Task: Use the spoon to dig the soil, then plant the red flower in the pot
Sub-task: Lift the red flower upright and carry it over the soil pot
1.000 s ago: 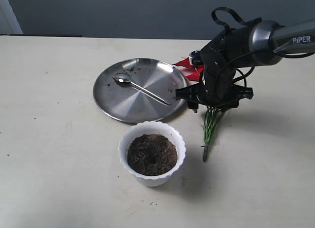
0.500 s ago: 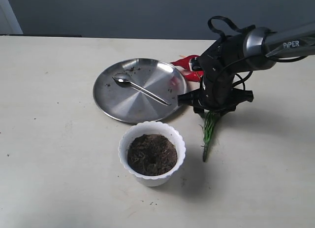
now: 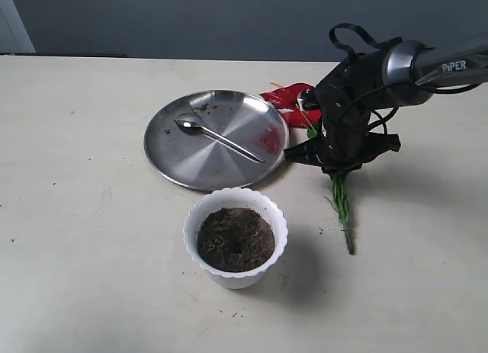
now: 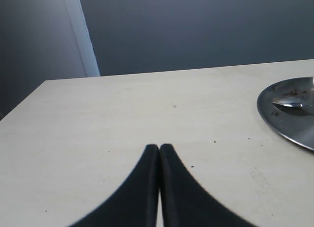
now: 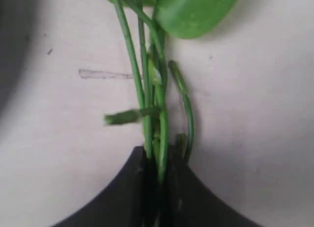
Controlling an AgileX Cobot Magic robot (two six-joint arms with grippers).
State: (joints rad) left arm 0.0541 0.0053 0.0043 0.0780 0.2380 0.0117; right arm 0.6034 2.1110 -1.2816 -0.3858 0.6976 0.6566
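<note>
1. Right gripper point(image 3: 335, 161) is clamped on the thin green stems of the red flower point(image 3: 288, 105); in the right wrist view the two dark fingers point(image 5: 135, 188) pinch the bundle of stems point(image 5: 152, 89) between them, low over the table point(image 3: 76, 178).

2. From that gripper, the red blooms lie just beyond it toward the back of the table, and the stem ends point(image 3: 343, 212) trail out on its near side, resting on the tabletop.

3. Just beside the gripper sits the steel plate point(image 3: 175, 162), with the spoon point(image 3: 217, 138) lying across it and a few crumbs of earth. The spoon is free of both grippers.

4. The pot point(image 3: 235, 237) stands near the gripper, on its near side and apart from the stem ends. The soil point(image 3: 235, 239) inside shows a small hollow in the middle, so digging looks done and planting is the step in hand.

5. The flower looks light and springy. The stems are thin, smooth and several, so some could slip or splay out of the pinch; one short stub point(image 5: 122, 117) already sticks out sideways. Holding the bundle where the stems run together, away from the blooms, seems the safest place.

6. It has glossy red heart-shaped blooms, a round green leaf point(image 5: 196, 9) and green stems.

7. Left gripper point(image 4: 159, 151) has its fingers pressed together on nothing, well away from the pot, with only the plate's edge point(image 4: 274, 124) ahead of it.
</note>
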